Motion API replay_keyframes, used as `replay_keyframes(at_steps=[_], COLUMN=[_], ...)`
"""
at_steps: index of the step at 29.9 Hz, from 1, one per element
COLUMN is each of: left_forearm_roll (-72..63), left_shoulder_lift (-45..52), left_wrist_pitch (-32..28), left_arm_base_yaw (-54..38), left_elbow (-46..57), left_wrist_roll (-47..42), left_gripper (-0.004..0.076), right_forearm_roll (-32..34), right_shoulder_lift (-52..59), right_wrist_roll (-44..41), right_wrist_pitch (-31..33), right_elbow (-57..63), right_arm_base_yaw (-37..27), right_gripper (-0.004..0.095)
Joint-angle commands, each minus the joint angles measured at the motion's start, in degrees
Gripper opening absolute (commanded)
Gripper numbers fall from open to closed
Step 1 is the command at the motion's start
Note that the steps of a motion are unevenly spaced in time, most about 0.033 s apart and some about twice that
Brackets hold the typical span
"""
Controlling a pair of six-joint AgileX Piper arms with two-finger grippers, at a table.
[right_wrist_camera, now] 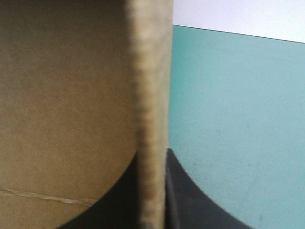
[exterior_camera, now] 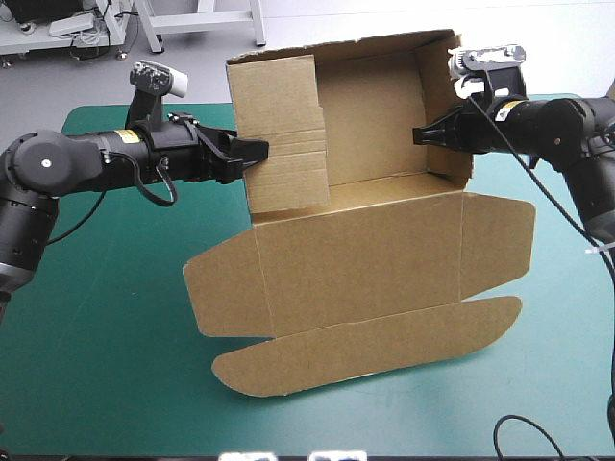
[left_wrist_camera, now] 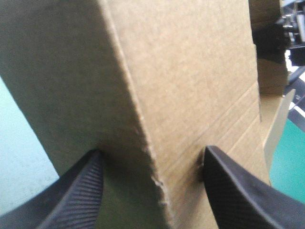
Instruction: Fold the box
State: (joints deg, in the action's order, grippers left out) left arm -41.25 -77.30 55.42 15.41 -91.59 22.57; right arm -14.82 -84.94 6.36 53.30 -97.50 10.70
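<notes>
The brown box (exterior_camera: 370, 259) is held up above the middle of the table. Its lid and flaps are flat toward the near edge, and its walls are raised at the far side. In the high view my left gripper (exterior_camera: 258, 151) reaches the left wall (exterior_camera: 283, 134) from the left. In the left wrist view its gripper (left_wrist_camera: 152, 155) stands open, the fingers (left_wrist_camera: 81, 191) astride the folded corner of that wall (left_wrist_camera: 181, 86). My right gripper (exterior_camera: 423, 134) is at the right wall (exterior_camera: 444, 106). In the right wrist view this gripper (right_wrist_camera: 152, 155) is all but shut, with the wall's edge (right_wrist_camera: 150, 86) between the fingers.
The teal-green cover (exterior_camera: 96, 317) spreads on both sides of the lid and along the near edge. The box's raised walls show against the table's far edge.
</notes>
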Motion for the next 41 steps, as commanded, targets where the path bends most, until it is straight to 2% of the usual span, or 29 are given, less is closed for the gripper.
replay_keyframes(at_steps=[1,6,9,14,18,25,27,31,32,36,41], left_forearm_roll=[4.4,16.2,21.6,22.8,23.0,36.8,38.0,38.5,38.2,37.2,34.2], left_shoulder_lift=[1.6,1.5,1.5,1.0,-0.4,-1.9,-1.9,-1.9,-1.9,-2.5,-5.8], left_wrist_pitch=[-6.2,-9.0,-9.0,-9.2,-11.1,-7.0,-6.8,-7.9,-8.3,-8.4,-5.0], left_arm_base_yaw=[2.0,2.3,2.3,4.2,7.5,11.2,11.3,11.3,11.3,11.3,11.3], left_elbow=[-2.0,-2.0,-2.0,-2.0,-2.0,-2.0,-2.0,-2.0,-2.0,-2.0,-2.0], left_wrist_roll=[-7.7,-21.6,-27.1,-27.6,-27.7,-35.2,-35.2,-35.1,-35.0,-34.6,-32.8], left_gripper=[0.0438,0.0438,0.0438,0.0438,0.0425,0.0289,0.0223,0.0021,-0.0008,-0.0009,-0.0009], right_forearm_roll=[-1.5,-1.7,-2.3,-9.7,-8.2,-4.5,-4.7,-4.7,-4.6,-1.5,4.9], right_shoulder_lift=[1.8,1.8,1.4,0.8,0.2,-0.8,-0.9,-0.9,-0.9,-1.3,-3.7], right_wrist_roll=[-1.7,-2.4,-2.4,2.0,1.6,-0.6,-0.6,-0.6,-0.6,-0.7,-2.6], right_wrist_pitch=[-5.8,-7.0,-6.3,-5.8,-6.3,-5.5,-5.5,-4.1,-3.4,0.4,6.9], right_elbow=[-1.6,-1.6,-1.6,-1.6,-1.7,-2.0,-2.0,-2.0,-2.0,-2.0,-2.0], right_arm_base_yaw=[0.8,1.2,1.2,1.3,2.9,4.6,4.6,4.6,4.6,4.6,4.6], right_gripper=[-0.0016,-0.0016,-0.0016,-0.0016,-0.0016,-0.0016,-0.0016,-0.0016,-0.0016,-0.0016,-0.0016])
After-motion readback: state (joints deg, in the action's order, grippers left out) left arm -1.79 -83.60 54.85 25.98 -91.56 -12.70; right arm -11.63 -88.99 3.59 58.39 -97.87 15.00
